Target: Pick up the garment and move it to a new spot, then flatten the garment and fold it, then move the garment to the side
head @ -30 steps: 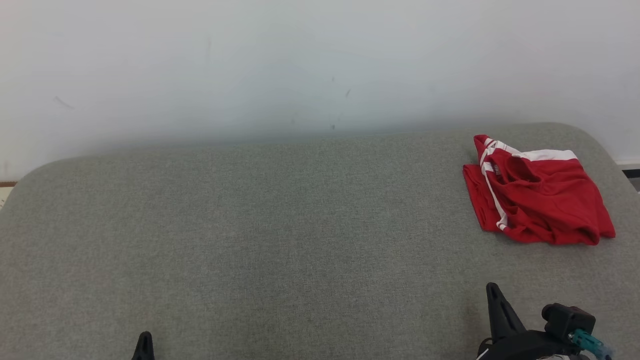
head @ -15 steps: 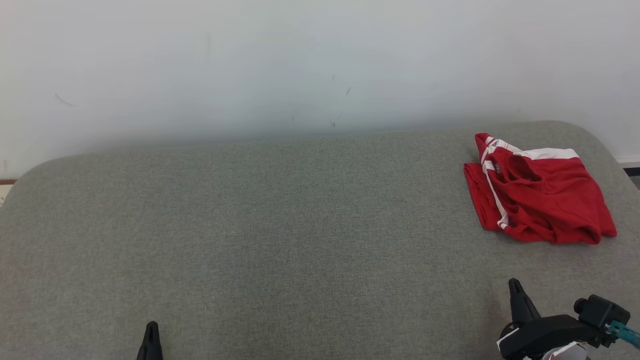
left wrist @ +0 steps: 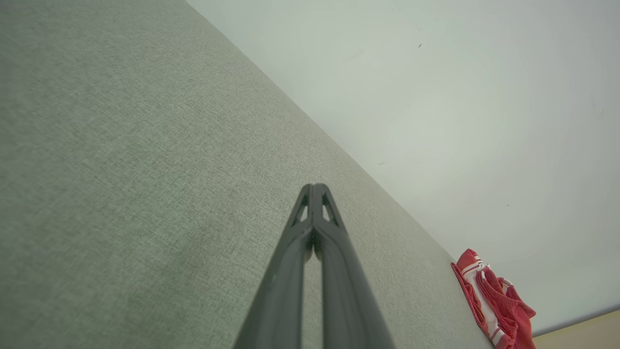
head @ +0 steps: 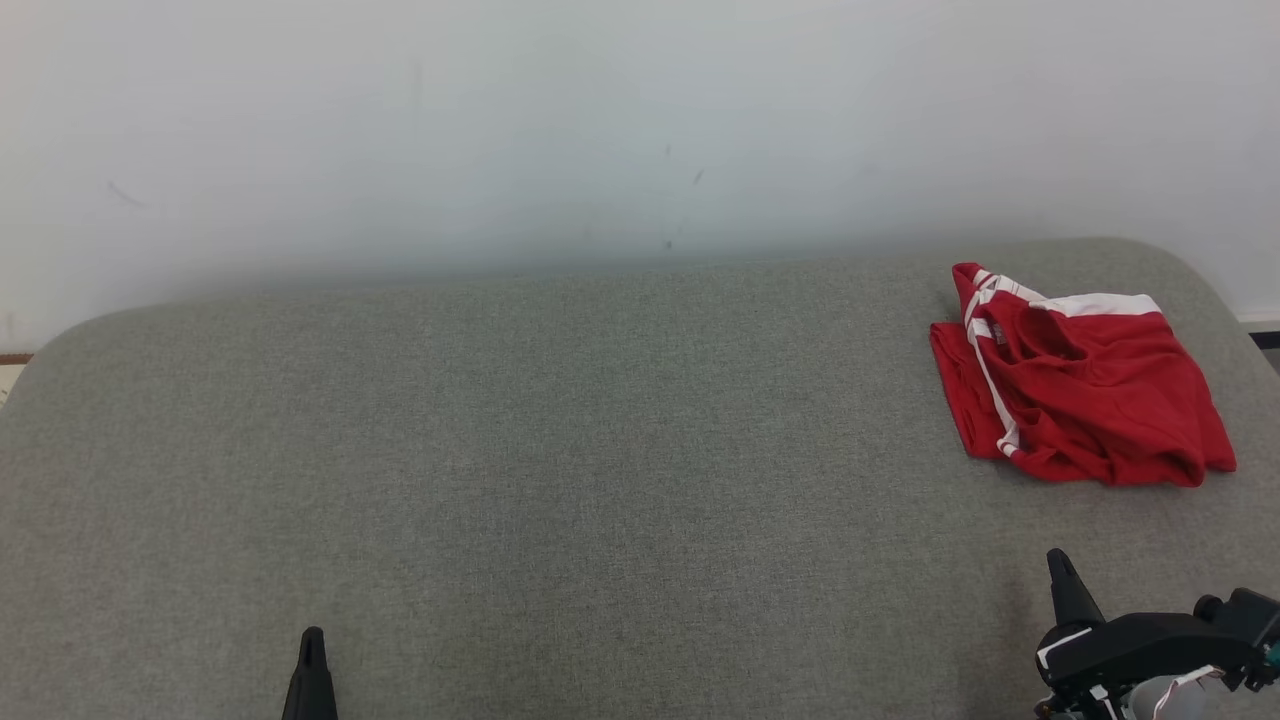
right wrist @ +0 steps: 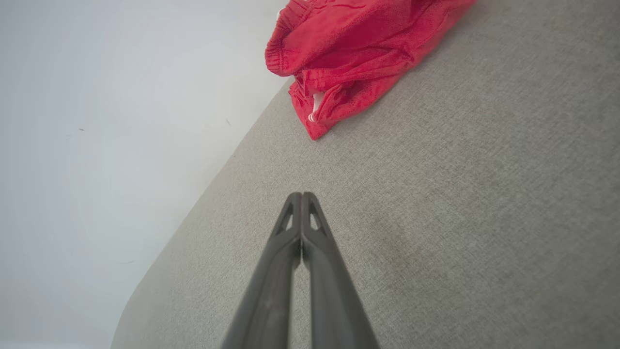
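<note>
garment (head: 1080, 405): red/white, bunched in loose layers; lies far right on pad (head: 600, 450), close to its right edge & near wall (head: 600, 120).
L gripper (left wrist: 315, 186): jaws together, empty; near left, well apart from garment.
R gripper (right wrist: 301, 195): jaws together, empty; near right, short of garment, tips aimed roughly at its near hem.
risk 1: arriving w/ jaws closed. Prob. shoves cloth instead of gripping, bunches it more or nudges it toward right edge.
risk 2: pinching top layer only. Rest likely trails, twists or drops on lift; flattening gets harder.
risk 3: going too deep. Could catch pad fabric along w/ cloth & snag on lift.
risk 4: slide-off. Little pad left beyond garment on right, so any sideways drag may tip it over edge.
risk 5: one-arm grab. L gripper too far to help at once; hanging cloth may swing & land crumpled.
count, garment: 1.
count, grippers: 2, both empty.
count, pad: 1.
count, wall: 1.
</note>
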You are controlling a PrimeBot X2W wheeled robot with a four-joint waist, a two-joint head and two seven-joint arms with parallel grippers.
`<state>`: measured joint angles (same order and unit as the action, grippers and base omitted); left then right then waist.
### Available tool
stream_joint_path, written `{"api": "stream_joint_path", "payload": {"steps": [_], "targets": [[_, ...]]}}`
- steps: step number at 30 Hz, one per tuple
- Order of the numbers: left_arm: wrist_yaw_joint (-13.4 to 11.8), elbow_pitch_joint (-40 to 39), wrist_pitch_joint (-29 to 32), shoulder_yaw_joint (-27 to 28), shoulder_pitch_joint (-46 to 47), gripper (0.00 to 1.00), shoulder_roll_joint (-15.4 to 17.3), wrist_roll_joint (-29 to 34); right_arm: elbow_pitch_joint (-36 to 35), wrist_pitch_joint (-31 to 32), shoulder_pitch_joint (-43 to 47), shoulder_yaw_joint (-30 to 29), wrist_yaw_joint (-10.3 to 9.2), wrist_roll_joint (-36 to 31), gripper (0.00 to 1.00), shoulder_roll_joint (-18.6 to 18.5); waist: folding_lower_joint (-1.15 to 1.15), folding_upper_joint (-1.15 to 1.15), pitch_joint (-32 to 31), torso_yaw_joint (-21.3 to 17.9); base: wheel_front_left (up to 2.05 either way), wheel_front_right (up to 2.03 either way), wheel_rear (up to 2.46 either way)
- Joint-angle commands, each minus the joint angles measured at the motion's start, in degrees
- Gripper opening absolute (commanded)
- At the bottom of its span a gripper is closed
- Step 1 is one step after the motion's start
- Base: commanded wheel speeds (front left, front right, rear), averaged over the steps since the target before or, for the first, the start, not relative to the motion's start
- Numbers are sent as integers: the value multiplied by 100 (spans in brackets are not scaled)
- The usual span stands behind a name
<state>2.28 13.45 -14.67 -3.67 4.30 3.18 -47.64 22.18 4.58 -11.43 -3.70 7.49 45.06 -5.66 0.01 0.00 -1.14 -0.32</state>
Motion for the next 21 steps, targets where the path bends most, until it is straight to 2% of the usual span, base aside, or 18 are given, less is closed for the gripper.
{"api": "stream_joint_path", "payload": {"steps": [1,21], "targets": [[31,-17,-18,-27,159,0,17,-194,-13,62,-165,-79,1,186,0,-55,-1,0,3,1,0,0,0],[191,211,-27,-283,430,0,4,-1660,274,677,-459,-627,1,1540,0,-121,-1,0,51,10,0,0,0]]}}
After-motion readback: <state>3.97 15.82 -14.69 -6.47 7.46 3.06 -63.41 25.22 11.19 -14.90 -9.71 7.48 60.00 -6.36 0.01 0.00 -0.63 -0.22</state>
